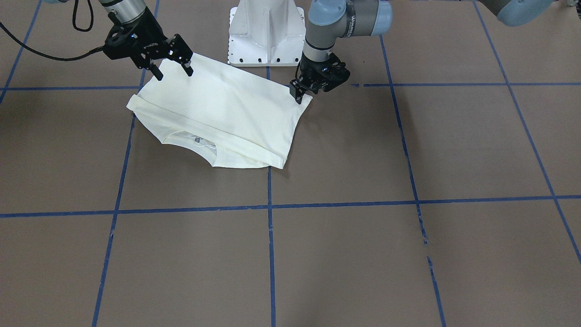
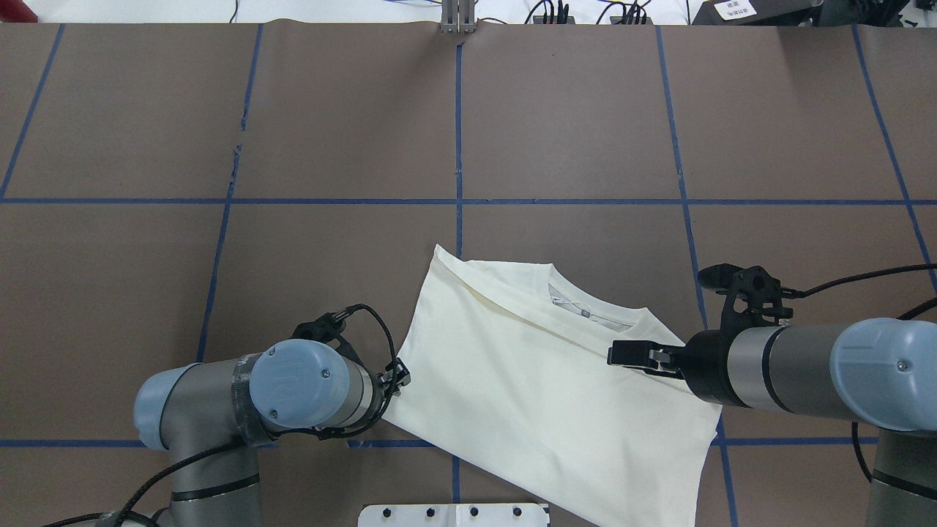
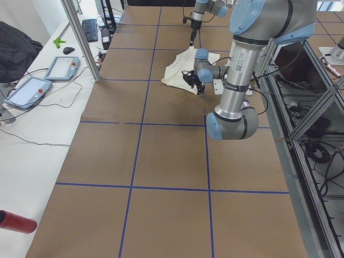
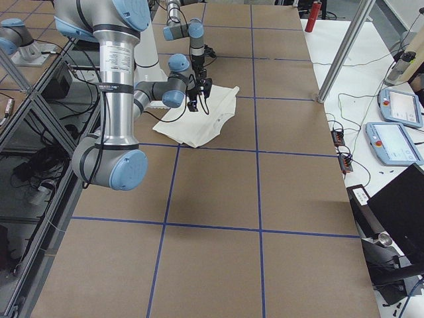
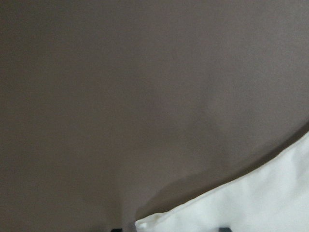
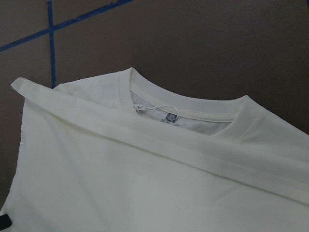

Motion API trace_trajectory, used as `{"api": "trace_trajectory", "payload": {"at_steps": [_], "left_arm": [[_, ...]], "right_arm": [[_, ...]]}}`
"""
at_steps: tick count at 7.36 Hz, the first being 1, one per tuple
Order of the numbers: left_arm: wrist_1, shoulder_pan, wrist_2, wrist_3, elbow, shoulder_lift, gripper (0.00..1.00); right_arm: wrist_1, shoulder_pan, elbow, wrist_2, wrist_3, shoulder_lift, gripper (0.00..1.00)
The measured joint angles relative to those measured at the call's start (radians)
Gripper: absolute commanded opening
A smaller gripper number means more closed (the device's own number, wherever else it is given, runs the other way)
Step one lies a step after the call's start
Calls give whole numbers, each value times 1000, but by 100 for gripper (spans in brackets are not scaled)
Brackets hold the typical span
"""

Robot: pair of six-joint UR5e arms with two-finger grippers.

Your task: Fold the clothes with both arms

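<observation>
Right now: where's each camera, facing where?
Front-facing: across brown table, facing robot; grey metal left arm, right arm, cream-white T-shirt.
Overhead: behind robot, looking down; both arms.
Left: table's left end; left arm near.
Right: opposite end; right arm near.
Left wrist: down at shirt corner.
Right wrist: down at ribbed collar.
All share the shirt.

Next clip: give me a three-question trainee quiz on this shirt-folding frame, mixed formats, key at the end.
1. True or false: the T-shirt lies with its cat print facing up.
2. The right gripper is: A) open, B) shut on a sleeve, C) out of view.
3. Name the shirt part at its edge farthest from the robot.
Key: 1 false, the plain side is up; 2 A; 3 the collar.
</observation>
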Motion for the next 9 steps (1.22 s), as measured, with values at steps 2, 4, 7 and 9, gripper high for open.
{"api": "trace_trajectory", "payload": {"at_steps": [2, 4, 7, 9], "left_arm": [[-1, 0, 0, 1, 11, -2, 20], [0, 0, 0, 4, 11, -3, 0], [1, -13, -5, 15, -5, -7, 0], [1, -97, -5, 23, 1, -35, 0]], "right_arm": [[0, 1, 1, 1, 0, 0, 100], [0, 1, 1, 1, 0, -1, 100], [0, 3, 1, 2, 0, -4, 100], [0, 3, 2, 2, 1, -5, 100]]}}
